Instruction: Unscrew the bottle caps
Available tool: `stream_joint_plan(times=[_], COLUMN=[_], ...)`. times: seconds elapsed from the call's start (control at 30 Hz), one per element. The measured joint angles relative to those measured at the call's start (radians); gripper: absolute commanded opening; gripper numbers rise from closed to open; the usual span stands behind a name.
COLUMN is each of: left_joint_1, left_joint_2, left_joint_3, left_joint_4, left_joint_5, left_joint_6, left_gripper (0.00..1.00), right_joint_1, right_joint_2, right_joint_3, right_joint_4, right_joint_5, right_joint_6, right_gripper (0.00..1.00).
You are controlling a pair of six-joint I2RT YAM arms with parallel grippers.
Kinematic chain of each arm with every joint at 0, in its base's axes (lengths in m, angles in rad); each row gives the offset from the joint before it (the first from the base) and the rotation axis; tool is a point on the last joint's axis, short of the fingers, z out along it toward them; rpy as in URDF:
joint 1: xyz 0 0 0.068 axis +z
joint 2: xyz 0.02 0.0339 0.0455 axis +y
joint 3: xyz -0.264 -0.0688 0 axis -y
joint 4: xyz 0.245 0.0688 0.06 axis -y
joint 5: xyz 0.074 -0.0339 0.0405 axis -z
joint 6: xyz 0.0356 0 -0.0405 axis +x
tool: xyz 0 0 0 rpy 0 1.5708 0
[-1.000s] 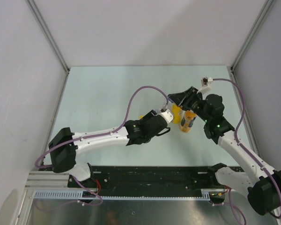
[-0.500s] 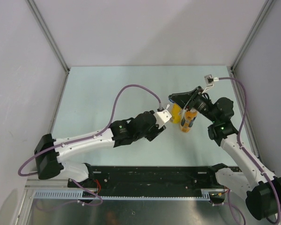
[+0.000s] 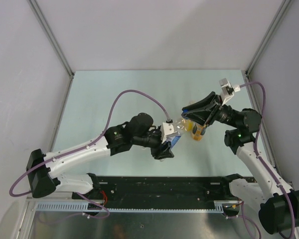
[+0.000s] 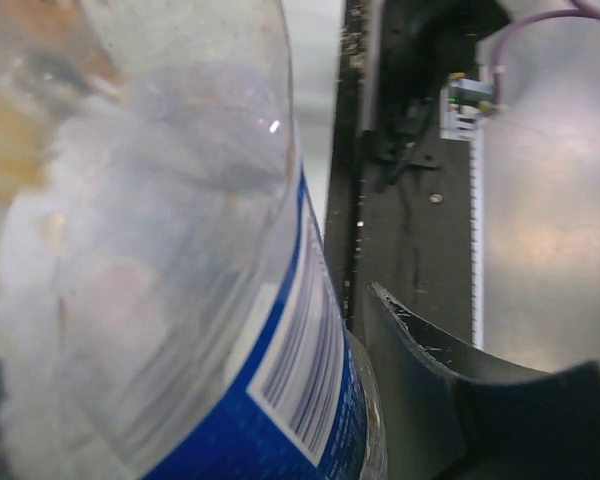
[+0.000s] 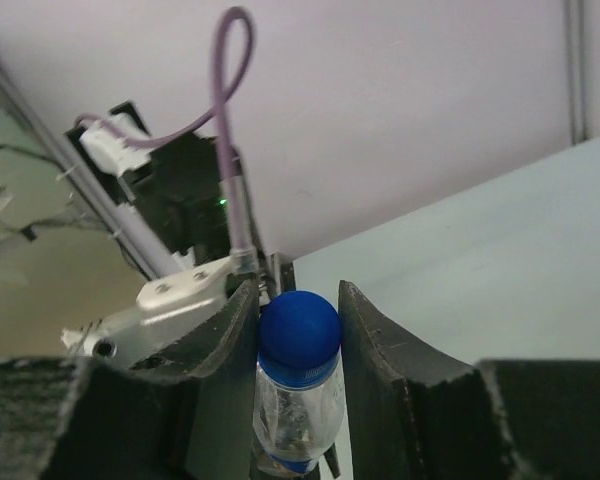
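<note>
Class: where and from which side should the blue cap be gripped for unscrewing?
Grip the blue cap by its round side wall, pinched across its width, coming end-on along the neck of the clear bottle; the right gripper flanks it so.

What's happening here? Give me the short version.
The left arm's fingers grip the clear plastic water bottle with a blue label, holding it out toward the right arm. The right arm's fingers are closed on either side of its round blue plastic cap, which sits on the bottle's neck, not yet off. An orange plastic bottle stands on the pale green table close by.
</note>
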Motion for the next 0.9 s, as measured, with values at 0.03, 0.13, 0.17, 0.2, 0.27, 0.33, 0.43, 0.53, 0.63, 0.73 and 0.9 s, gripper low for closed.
stream_joint_plan(times=[0.03, 0.13, 0.17, 0.2, 0.27, 0.33, 0.43, 0.53, 0.63, 0.73, 0.9], left_joint_1=[0.012, 0.037, 0.042, 0.046, 0.052, 0.055, 0.056, 0.057, 0.059, 0.055, 0.042], left_joint_2=[0.0, 0.0, 0.002, 0.002, 0.006, 0.009, 0.011, 0.013, 0.013, 0.02, 0.028], left_joint_3=[0.0, 0.0, 0.0, 0.0, 0.0, 0.0, 0.0, 0.0, 0.0, 0.0, 0.0], left_joint_4=[0.002, 0.006, 0.006, 0.008, 0.01, 0.01, 0.01, 0.01, 0.011, 0.02, 0.035], left_joint_5=[0.061, 0.184, 0.218, 0.248, 0.294, 0.326, 0.36, 0.374, 0.38, 0.38, 0.355], left_joint_6=[0.006, 0.026, 0.034, 0.04, 0.053, 0.063, 0.078, 0.085, 0.087, 0.087, 0.086], left_gripper=[0.32, 0.32, 0.32, 0.32, 0.33, 0.33, 0.33, 0.33, 0.33, 0.33, 0.33], right_joint_1=[-0.001, -0.004, -0.004, -0.004, -0.004, -0.004, -0.003, -0.003, -0.003, -0.002, -0.032], right_joint_2=[0.0, -0.001, -0.002, -0.003, -0.006, -0.009, -0.013, -0.014, -0.014, -0.016, -0.023], right_joint_3=[0.0, 0.0, 0.0, 0.0, 0.0, 0.0, 0.0, 0.0, 0.0, 0.0, -0.005], right_joint_4=[0.037, 0.118, 0.14, 0.158, 0.188, 0.215, 0.242, 0.257, 0.261, 0.257, 0.229], right_joint_5=[-0.023, -0.074, -0.087, -0.1, -0.121, -0.141, -0.159, -0.166, -0.165, -0.15, -0.092], right_joint_6=[0.011, 0.036, 0.041, 0.045, 0.052, 0.058, 0.062, 0.066, 0.074, 0.08, 0.116], right_gripper=[0.0, 0.0, 0.0, 0.0, 0.0, 0.0, 0.0, 0.17, 0.67, 0.95, 0.99])
